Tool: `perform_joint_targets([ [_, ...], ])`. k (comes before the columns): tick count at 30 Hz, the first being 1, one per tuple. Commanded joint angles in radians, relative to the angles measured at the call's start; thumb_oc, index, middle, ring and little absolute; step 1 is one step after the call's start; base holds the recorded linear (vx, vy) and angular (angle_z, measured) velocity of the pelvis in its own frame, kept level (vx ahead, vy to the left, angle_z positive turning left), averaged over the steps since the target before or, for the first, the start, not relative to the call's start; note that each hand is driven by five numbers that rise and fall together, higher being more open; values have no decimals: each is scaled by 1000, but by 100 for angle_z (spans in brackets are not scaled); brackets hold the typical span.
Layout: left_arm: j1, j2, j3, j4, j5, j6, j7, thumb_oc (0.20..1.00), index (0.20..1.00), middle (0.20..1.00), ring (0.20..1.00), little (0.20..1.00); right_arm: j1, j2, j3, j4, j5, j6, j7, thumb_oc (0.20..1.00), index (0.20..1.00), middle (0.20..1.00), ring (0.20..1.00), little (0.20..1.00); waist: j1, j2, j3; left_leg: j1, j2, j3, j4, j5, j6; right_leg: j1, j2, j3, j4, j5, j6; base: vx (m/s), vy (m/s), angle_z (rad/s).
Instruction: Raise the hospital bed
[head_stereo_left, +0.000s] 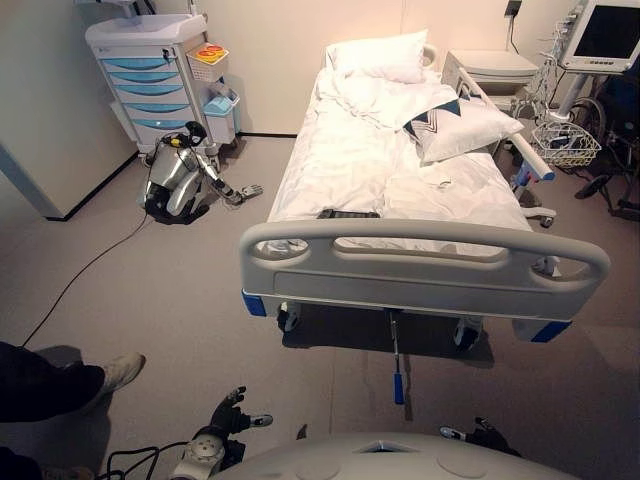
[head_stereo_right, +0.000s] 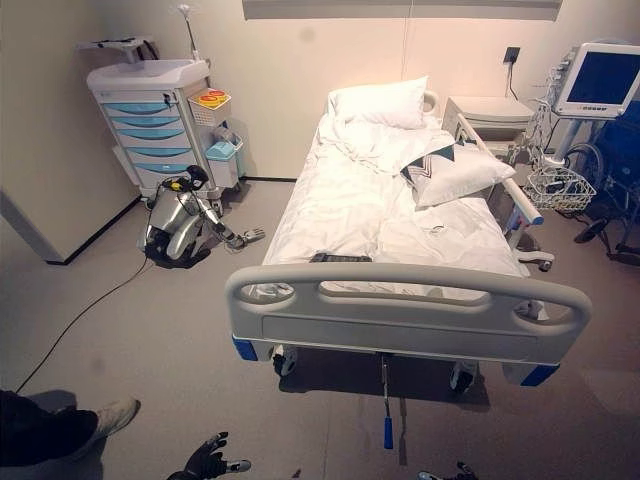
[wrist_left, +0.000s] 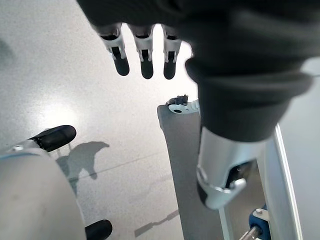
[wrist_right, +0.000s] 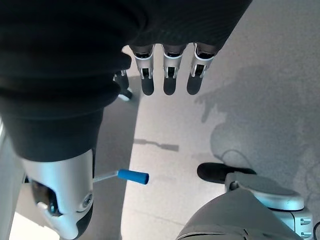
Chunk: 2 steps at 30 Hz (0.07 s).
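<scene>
The hospital bed (head_stereo_left: 420, 262) stands ahead with white bedding and a grey footboard facing me. Under the footboard a crank handle with a blue grip (head_stereo_left: 398, 386) sticks out low over the floor; the blue grip (wrist_right: 133, 176) also shows in the right wrist view, past the thumb. My left hand (head_stereo_left: 230, 412) hangs low at the near left and my right hand (head_stereo_left: 487, 436) low at the near right, both well short of the crank. In each wrist view the fingers (wrist_left: 145, 56) (wrist_right: 169, 75) are straight and relaxed, holding nothing.
Another robot (head_stereo_left: 180, 182) sits on the floor beside a blue-drawered medical cart (head_stereo_left: 155, 80) at the far left. A person's shoe (head_stereo_left: 116, 374) is near my left. A bedside cabinet (head_stereo_left: 490, 70), monitor (head_stereo_left: 605, 35) and wire basket (head_stereo_left: 565, 146) crowd the bed's right side.
</scene>
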<state>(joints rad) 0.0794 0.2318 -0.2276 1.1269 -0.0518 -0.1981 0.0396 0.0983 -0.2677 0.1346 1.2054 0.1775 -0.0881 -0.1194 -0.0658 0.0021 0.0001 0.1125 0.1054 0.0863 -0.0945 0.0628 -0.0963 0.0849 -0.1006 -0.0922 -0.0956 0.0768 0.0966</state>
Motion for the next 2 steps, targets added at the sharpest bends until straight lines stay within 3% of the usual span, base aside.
perform_joint_targets([
  [1, -72, -4, 18, 12, 24, -16, 7, 1000, 1000, 1000, 1000, 1000, -100, 14, 24, 32, -25, -9, -12, 1000, 1000, 1000, 1000, 1000, -7, -29, 56, 54, -53, 14, 33, -73, 39, 33, -12, -14, 50, -45, 69, 0, 0, 0],
  [2, -72, -4, 18, 13, 21, -16, 2, 1000, 1000, 1000, 1000, 1000, -99, 15, 24, 35, -24, -8, -11, 1000, 1000, 1000, 1000, 1000, -7, -29, 55, 56, -52, 13, 31, -73, 39, 36, -11, -15, 49, -48, 68, 0, 0, 0],
])
